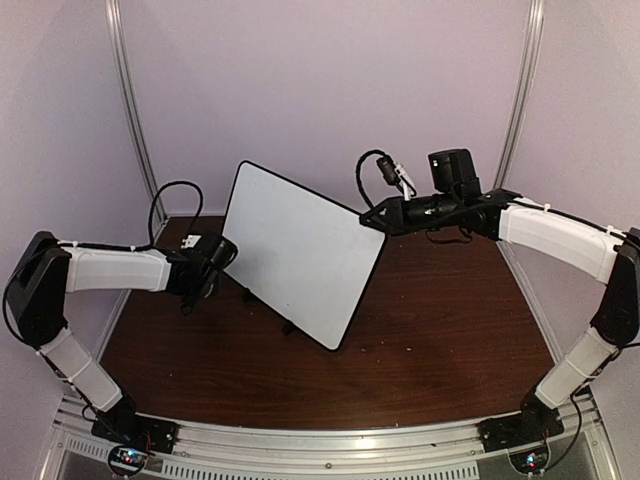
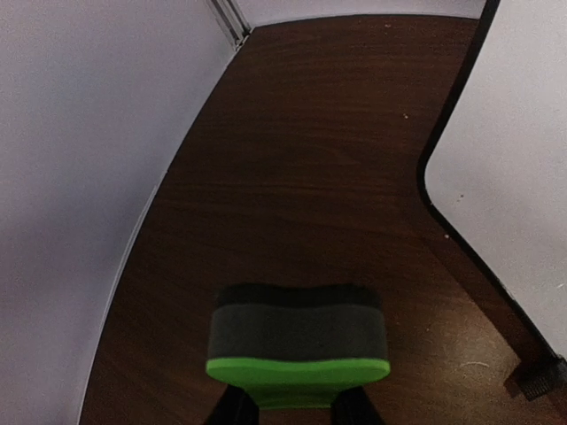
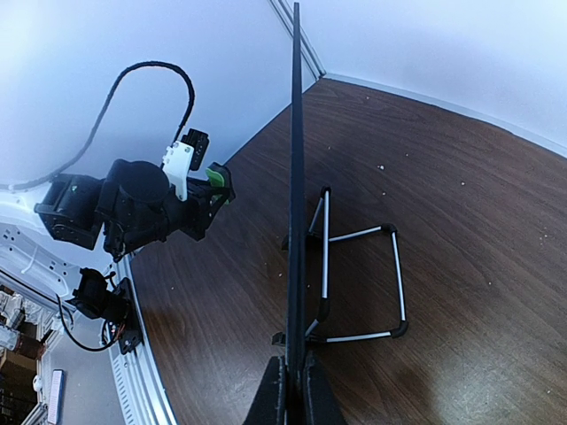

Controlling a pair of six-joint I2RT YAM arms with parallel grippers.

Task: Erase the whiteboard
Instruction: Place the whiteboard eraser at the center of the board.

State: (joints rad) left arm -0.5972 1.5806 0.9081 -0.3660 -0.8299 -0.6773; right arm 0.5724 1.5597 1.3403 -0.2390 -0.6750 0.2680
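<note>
Left gripper is clamped on a green and grey eraser, its dark fingers just showing under the block's green edge in the left wrist view. It hangs above the brown table, at 9 o'clock from the board and just beside its left edge without touching. In the right wrist view the same gripper sits at 9 o'clock from the board, the green block peeking out at its tip.

The board stands near the middle of the table, upright and leaning back on a wire stand behind it. Its white face is turned toward the arms and looks blank in the top view. In the left wrist view its black-framed rounded corner fills the 3 o'clock side, with one small black foot on the table at 4 o'clock.

The right gripper is at the board's 2 o'clock corner. The right wrist view shows the board edge-on, with the right gripper pinched together on that thin black edge, one finger on each side.
</note>
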